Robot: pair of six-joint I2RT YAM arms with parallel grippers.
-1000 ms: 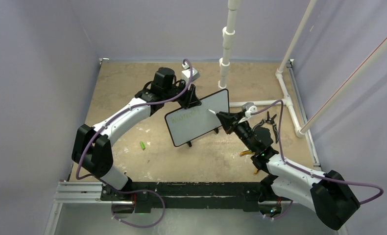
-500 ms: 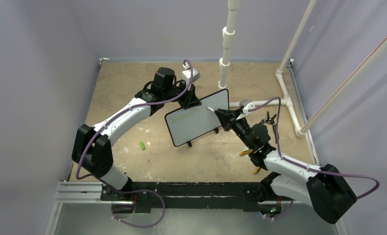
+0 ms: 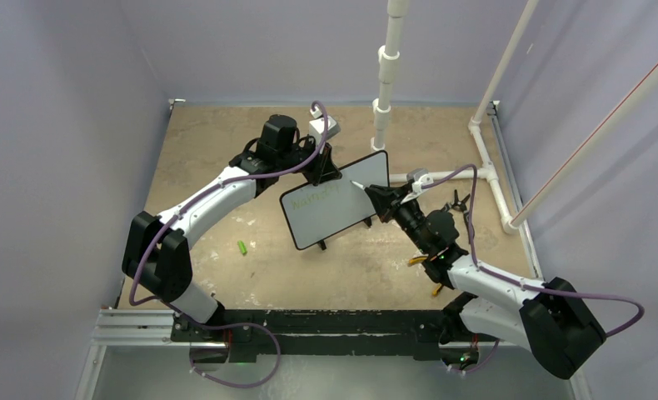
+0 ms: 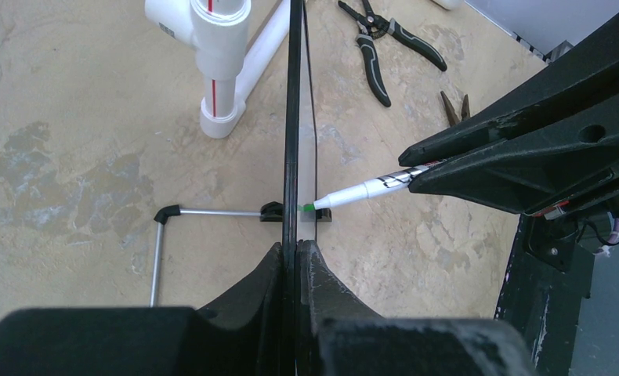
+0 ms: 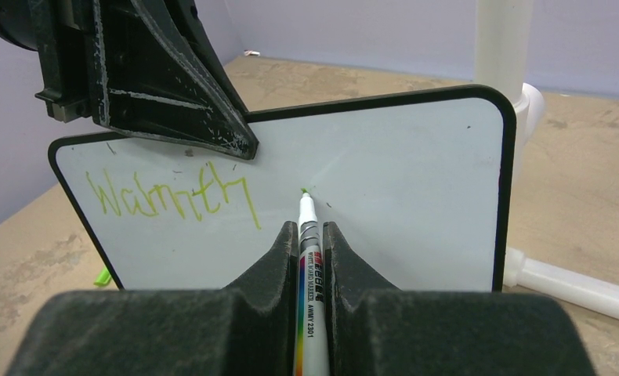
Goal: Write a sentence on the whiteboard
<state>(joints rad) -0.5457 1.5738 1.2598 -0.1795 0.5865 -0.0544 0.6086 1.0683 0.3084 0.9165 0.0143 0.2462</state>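
Left claw [image 3: 327,172] and right claw [image 3: 372,197] clamped, facing each other.

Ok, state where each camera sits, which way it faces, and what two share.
Top external: above and behind the bases, looking down at the table; both arms show, left gripper shut on the whiteboard, right gripper shut on the marker.
Left wrist: on that wrist, looking along the whiteboard's edge; own fingers clamp it.
Right wrist: on that wrist, facing the whiteboard's written face; own fingers hold the marker.
Both wrist views share the marker tip at the whiteboard.
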